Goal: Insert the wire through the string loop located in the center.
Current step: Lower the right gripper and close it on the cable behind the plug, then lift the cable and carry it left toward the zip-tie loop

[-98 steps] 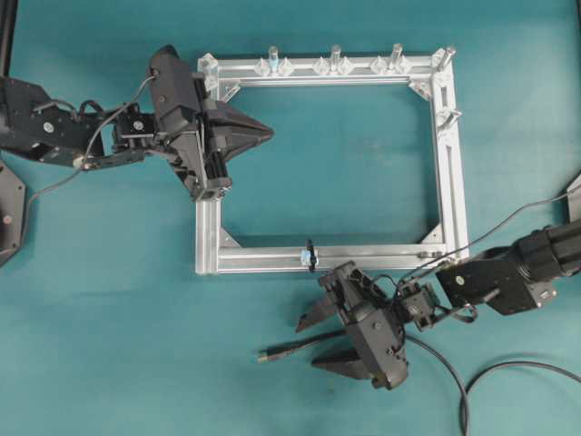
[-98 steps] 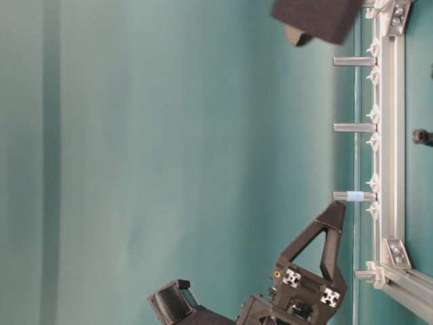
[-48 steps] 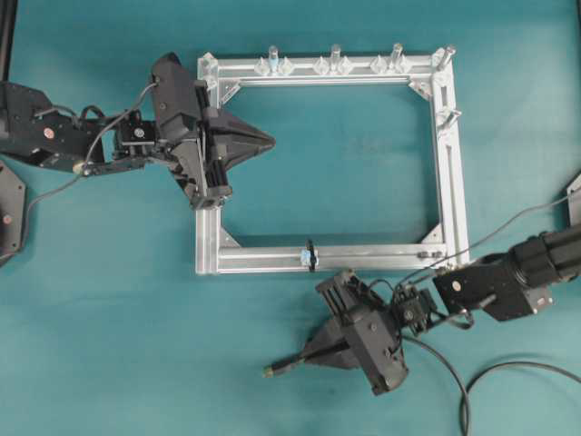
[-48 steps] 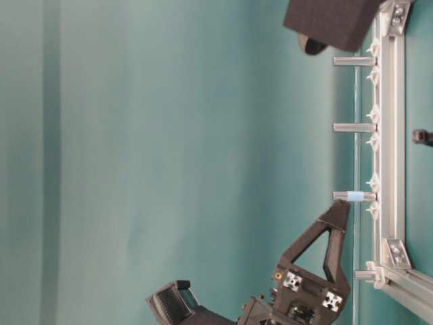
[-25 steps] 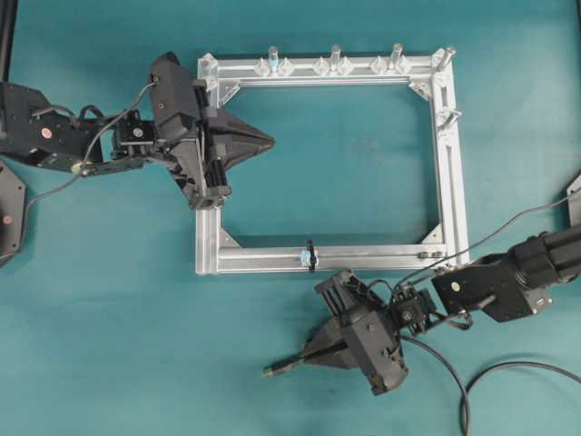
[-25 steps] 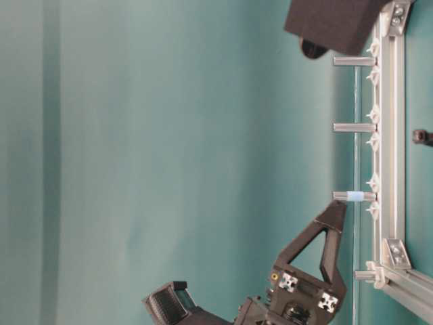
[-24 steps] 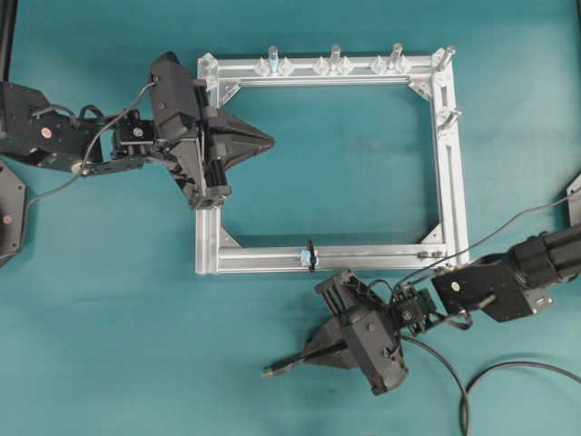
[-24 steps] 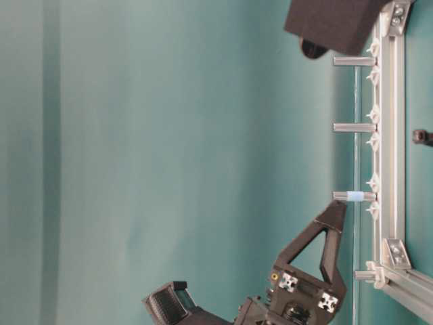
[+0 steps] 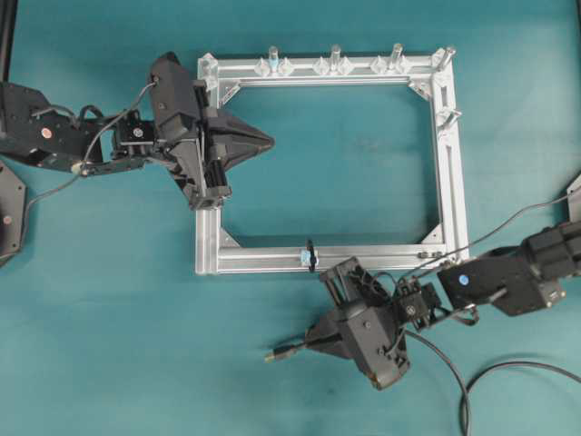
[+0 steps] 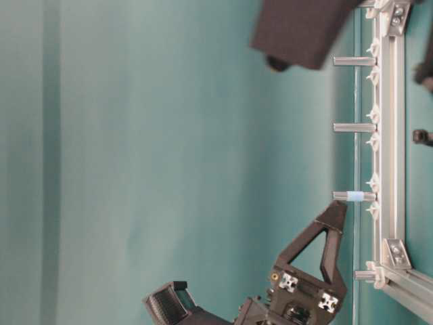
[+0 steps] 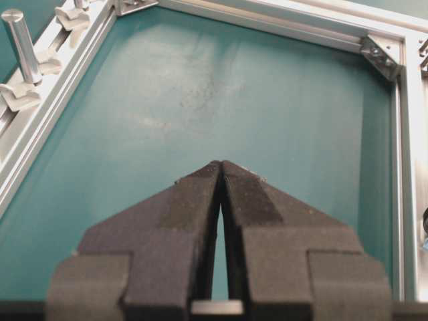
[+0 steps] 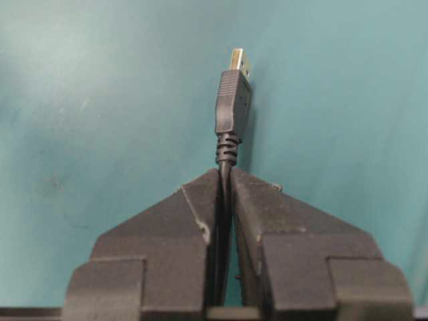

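Bare mat [image 9: 136, 345] beside frame [image 9: 363, 257]

Even, bright lighting with soft shadows; wrist views blur at near edges.

Surroundings, as I find them:
- Counter [image 9: 109, 300]: covered edge to edge in matte teal, faintly scuffed with pale marks near the middle.
- Light: even and soft, with only short shadows.
- Backdrop [image 10: 169, 135]: plain teal in the table-level view, with faint vertical banding.
- Upper left corner, overhead: a dark post [image 9: 7, 36] at the counter's edge.
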Available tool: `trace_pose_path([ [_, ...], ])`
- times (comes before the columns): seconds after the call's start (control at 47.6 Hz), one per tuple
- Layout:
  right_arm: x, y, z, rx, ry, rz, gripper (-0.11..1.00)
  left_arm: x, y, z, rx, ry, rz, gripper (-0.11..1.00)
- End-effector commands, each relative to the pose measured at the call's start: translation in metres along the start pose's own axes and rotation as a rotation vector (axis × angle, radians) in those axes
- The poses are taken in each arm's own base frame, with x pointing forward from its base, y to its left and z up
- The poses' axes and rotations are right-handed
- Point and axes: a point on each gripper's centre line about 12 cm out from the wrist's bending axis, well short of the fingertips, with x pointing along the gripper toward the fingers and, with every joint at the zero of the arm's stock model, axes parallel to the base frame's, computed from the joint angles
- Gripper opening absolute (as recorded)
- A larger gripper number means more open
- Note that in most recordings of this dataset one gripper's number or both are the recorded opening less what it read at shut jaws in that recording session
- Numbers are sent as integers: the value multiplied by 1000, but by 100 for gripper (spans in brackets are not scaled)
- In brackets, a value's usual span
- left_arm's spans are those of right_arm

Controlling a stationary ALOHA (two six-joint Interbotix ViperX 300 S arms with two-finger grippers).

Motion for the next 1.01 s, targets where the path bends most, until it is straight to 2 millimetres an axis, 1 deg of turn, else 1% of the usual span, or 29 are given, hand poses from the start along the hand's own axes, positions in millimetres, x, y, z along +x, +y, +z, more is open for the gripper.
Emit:
trace_pose_path([
  [0.0,-14,1,26,-1,-54,-3,7,-2,-2,11,-5,-35,-6,0],
  [0.168,-27,0,38,-5,-48,-9,7,-3,-2,11,-5,-35,-8,0],
  [0.252,-33,0,41,-4,-37,-12,7,-3,-2,11,-5,-35,-8,0],
  [0.399,-41,1,38,-5,-16,-14,7,-3,-2,11,-3,-36,-8,0],
  [0.798,-42,0,37,-4,-10,-16,7,-3,-4,10,0,-34,-13,0],
  [0.988,-44,0,33,-3,-1,-16,7,-3,-5,10,-1,-34,-13,0],
])
